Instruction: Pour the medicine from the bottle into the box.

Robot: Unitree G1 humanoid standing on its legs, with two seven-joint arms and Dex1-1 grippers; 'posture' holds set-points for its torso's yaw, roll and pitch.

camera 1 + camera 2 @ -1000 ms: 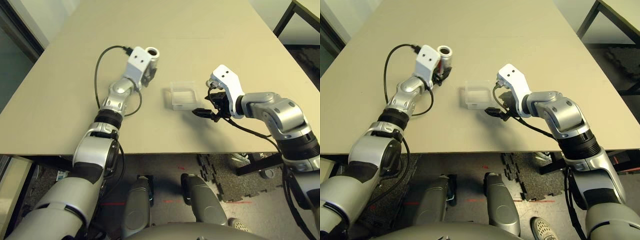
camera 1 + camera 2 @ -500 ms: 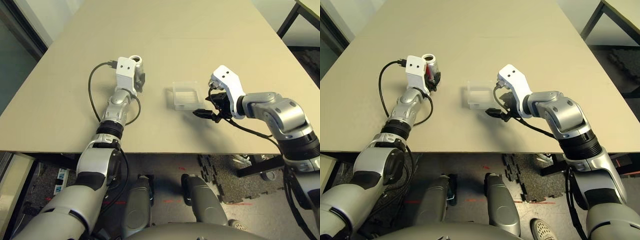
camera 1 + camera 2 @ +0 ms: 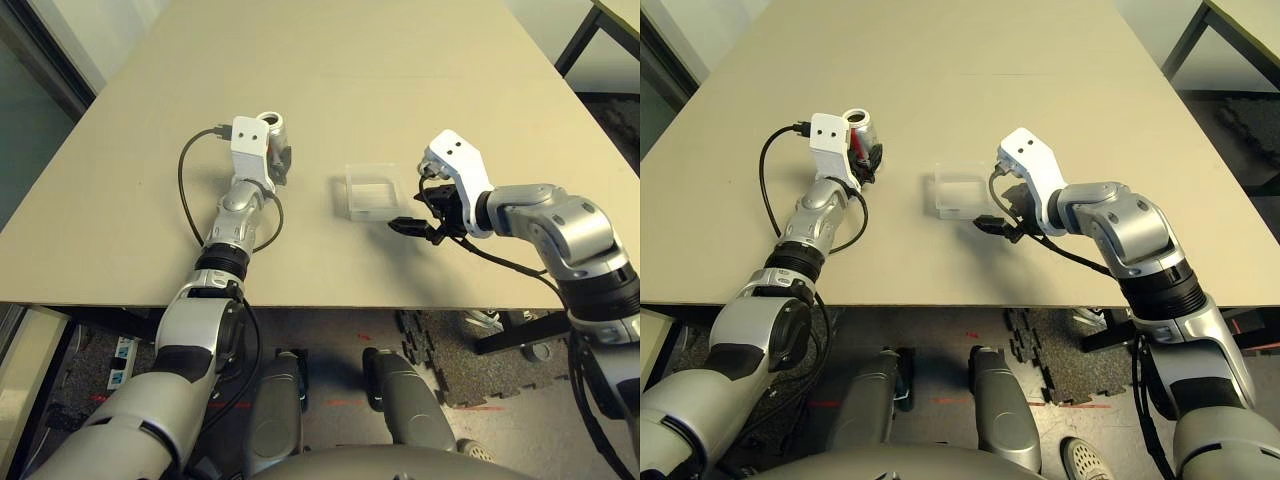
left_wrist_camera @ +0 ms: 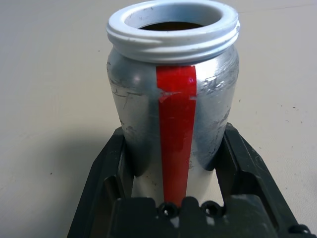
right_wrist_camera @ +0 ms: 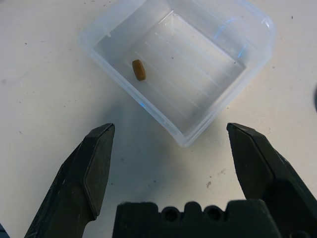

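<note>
Bottle in left gripper's hold, single brown pill in clear box

At the left, the left gripper (image 4: 173, 148) grips the bottle (image 4: 173, 99), its two black fingers closed on opposite sides of the silver-grey body. The bottle is held near upright over the left part of the table (image 3: 330, 110), its white-rimmed mouth open and uncapped, and a red stripe runs down its side. A black cable (image 3: 182, 190) loops beside the left wrist.

To the right of the bottle and well apart from it, the box (image 3: 373, 212) sits on the table: a clear, shallow, open plastic tray. Inside lies one small brown pill (image 5: 139, 70), resting on the tray floor near one wall.

Farther right, just beside the box, the right gripper (image 5: 171, 126) hovers with its black fingers spread wide and nothing between them. Another black cable (image 3: 500, 262) runs back along the right arm.
</note>
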